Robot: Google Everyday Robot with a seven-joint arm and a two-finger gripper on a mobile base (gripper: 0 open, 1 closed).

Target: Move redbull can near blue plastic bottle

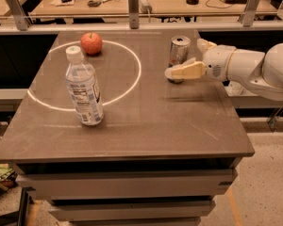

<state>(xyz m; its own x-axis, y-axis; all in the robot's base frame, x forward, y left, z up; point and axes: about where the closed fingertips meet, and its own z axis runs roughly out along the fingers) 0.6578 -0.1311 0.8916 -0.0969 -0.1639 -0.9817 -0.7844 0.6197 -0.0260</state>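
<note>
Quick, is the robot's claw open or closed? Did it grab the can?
Gripper: open, at the table's right side, fingers either side of the redbull can, not clamped on it.

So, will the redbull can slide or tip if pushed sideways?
It may tip: the redbull can stands upright, tall and slim. Its smooth metal probably slides on the table. The end effector is at its lower half, which probably helps.
</note>
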